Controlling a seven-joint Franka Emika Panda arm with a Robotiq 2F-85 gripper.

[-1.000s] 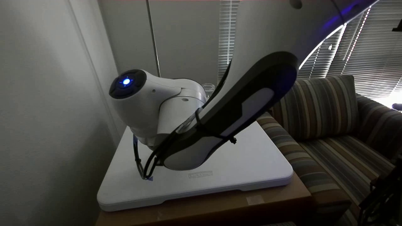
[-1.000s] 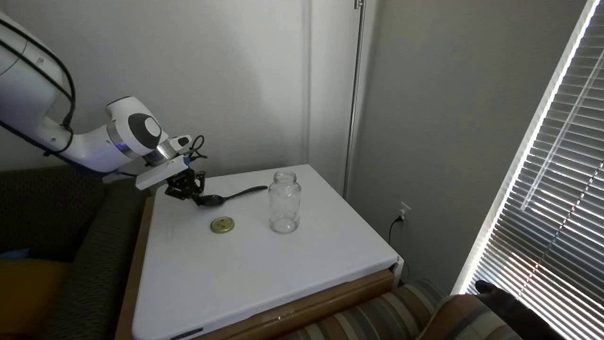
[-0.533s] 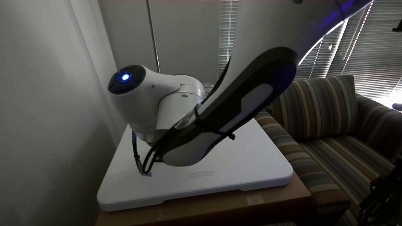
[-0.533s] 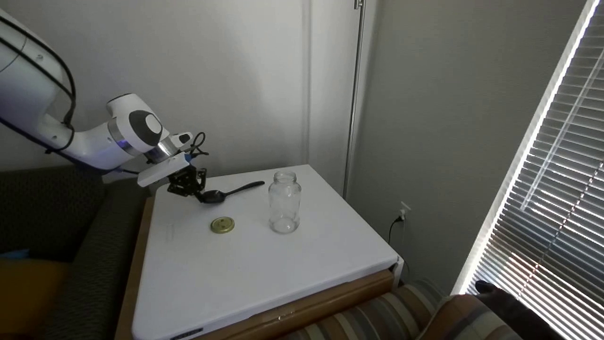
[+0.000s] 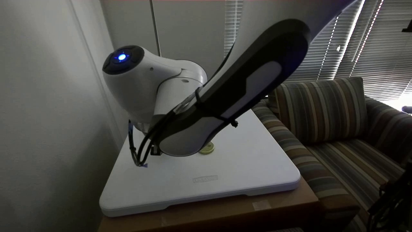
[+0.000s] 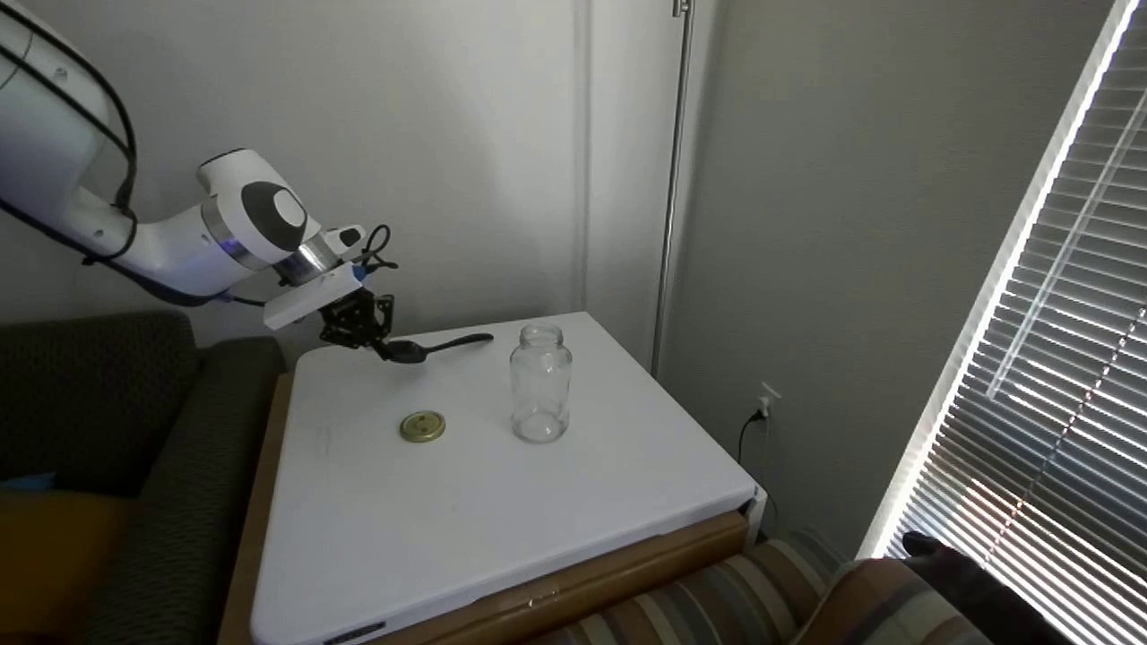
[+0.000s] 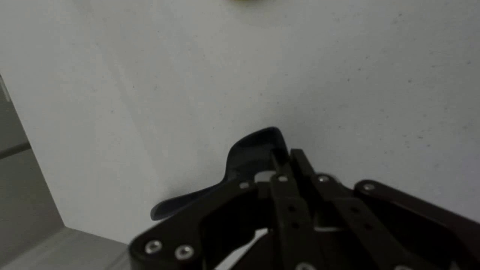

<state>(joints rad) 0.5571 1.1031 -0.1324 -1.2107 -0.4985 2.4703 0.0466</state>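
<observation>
My arm [image 6: 170, 246] reaches down over the white tabletop [image 6: 502, 511], wrist bent so the gripper [image 7: 286, 152] slants toward the surface. Its jaws are drawn together, pinching the black spoon [image 6: 409, 352] at the rim of its bowl, with the handle stretching away from the tips. In my wrist view the gripper covers part of the spoon, and the gold lid [image 6: 422, 426] is cut to a sliver at the top border; exactly how the tips meet the bowl is too dark to make out. In an exterior view the forearm [image 5: 244, 93] and wrist hide the spoon, the glass jar [image 6: 540, 385] and some of the lid. Compared with a second ago, I have the arm higher and the spoon has risen with it, apparently clear of the tabletop, while the lid and jar stay put.
</observation>
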